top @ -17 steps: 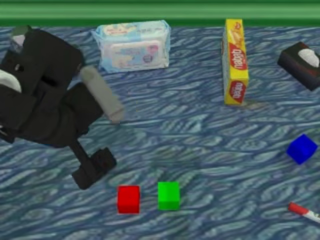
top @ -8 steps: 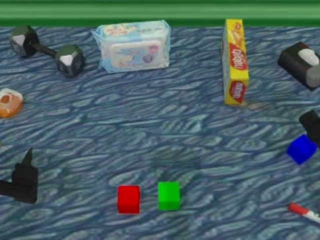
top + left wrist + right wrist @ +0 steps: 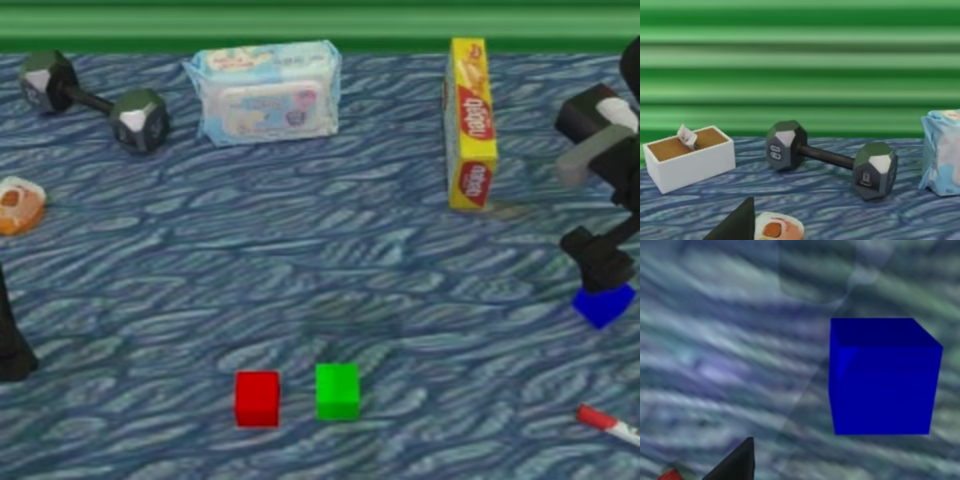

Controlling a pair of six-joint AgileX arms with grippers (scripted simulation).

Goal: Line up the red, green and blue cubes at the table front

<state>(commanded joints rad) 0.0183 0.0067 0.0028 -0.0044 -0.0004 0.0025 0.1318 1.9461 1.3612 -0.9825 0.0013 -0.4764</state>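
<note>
pen (image 3: 608,424): red-and-white, near right edge of the desk (image 3: 420,300) — not a task item, leave it.
red cube (image 3: 257,398): near centre, flat on the desk; just left of the green one, small gap between them.
green cube (image 3: 337,390): just right of red, faces roughly square to it — these two already read as a row.
blue cube (image 3: 603,305): far right, farther back than the pair and well apart from them; upper part hidden under the right gripper in the top view. Right wrist view shows the blue cube (image 3: 884,376) whole, sitting flat and free.
right gripper (image 3: 598,262): directly over the blue cube, not holding anything as far as I can see; can't tell how wide the jaws stand — only one dark tip shows in the wrist view.
left gripper (image 3: 12,345): parked at the left edge, jaw state not visible; nothing held that I can see.
handling: my read — small rigid cube, light, won't deform. Glossy faces, so likely slick; needs a square pinch, not a corner bite.
grip point: two opposite vertical faces, around mid-height, jaws centred so it doesn't twist out.
far clutter: dumbbell (image 3: 92,100), wipes pack (image 3: 267,92), yellow box (image 3: 471,122) along the far side; round snack (image 3: 18,205) at left. All clear of the row.
</note>
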